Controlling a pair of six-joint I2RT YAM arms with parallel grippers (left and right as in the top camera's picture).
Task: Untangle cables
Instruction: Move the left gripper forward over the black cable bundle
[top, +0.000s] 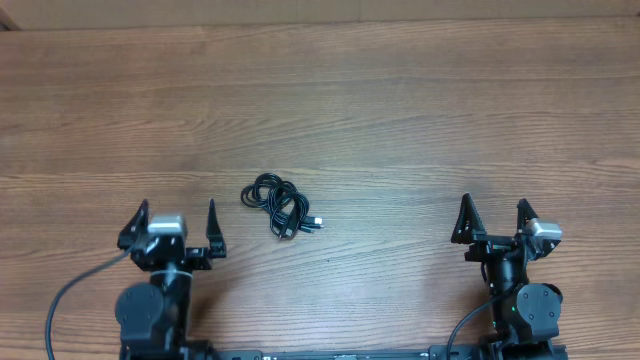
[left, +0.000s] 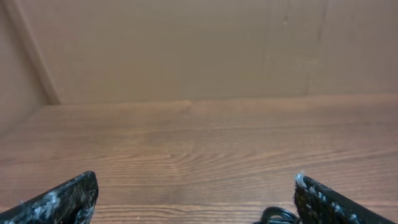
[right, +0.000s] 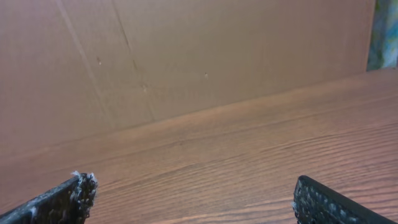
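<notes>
Black tools (top: 175, 205) (top: 493, 200), jaws wide, both empty

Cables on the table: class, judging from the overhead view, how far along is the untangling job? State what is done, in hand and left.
Done: nothing; the cables lie in one knotted bundle on the table. In hand: nothing; the left jaws and right jaws stand open and empty, apart from the bundle. Left: the whole job, grasping the cords and pulling them apart.
</notes>
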